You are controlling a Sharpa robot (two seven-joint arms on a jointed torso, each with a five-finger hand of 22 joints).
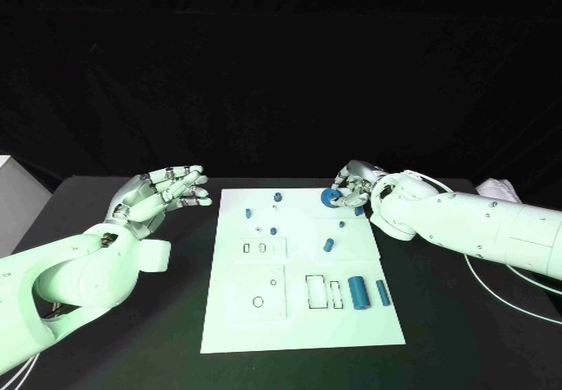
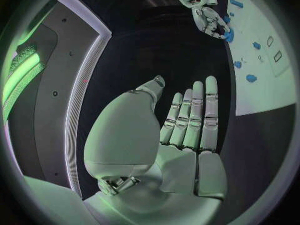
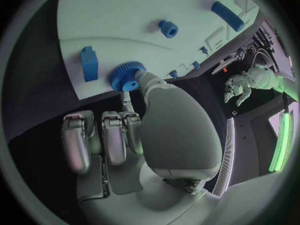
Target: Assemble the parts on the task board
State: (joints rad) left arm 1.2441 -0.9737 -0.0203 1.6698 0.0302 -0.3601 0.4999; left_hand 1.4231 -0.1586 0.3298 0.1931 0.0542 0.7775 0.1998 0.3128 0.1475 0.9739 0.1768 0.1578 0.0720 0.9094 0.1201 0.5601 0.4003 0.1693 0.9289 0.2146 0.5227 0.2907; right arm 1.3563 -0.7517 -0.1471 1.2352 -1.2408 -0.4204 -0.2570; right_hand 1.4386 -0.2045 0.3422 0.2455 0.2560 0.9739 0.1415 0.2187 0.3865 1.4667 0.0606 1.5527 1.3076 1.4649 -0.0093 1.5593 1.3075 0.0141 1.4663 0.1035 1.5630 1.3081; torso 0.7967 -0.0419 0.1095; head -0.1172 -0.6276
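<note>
On the black table (image 1: pixel 140 325) in the head view, the white board (image 1: pixel 299 325) lay in the middle. At about one o'clock on the board, the right hand (image 1: pixel 352 188) pinched a blue gear (image 1: pixel 331 197) at the far edge. At nine o'clock off the board, the left hand (image 1: pixel 167 191) hung over the table, fingers apart, holding nothing. Two blue cylinders (image 1: pixel 357 292) lay side by side near five o'clock on the board, and small blue pegs (image 1: pixel 248 213) stood toward eleven.

From the left wrist, the left hand (image 2: pixel 187 130) showed flat, straight fingers (image 2: pixel 210 110), apart from the board (image 2: pixel 265 70).

From the right wrist, the right hand (image 3: pixel 144 125) held the gear (image 3: pixel 127 75) with thumb and a fingertip on the board (image 3: pixel 125 15), just beside a blue block (image 3: pixel 89 64).
</note>
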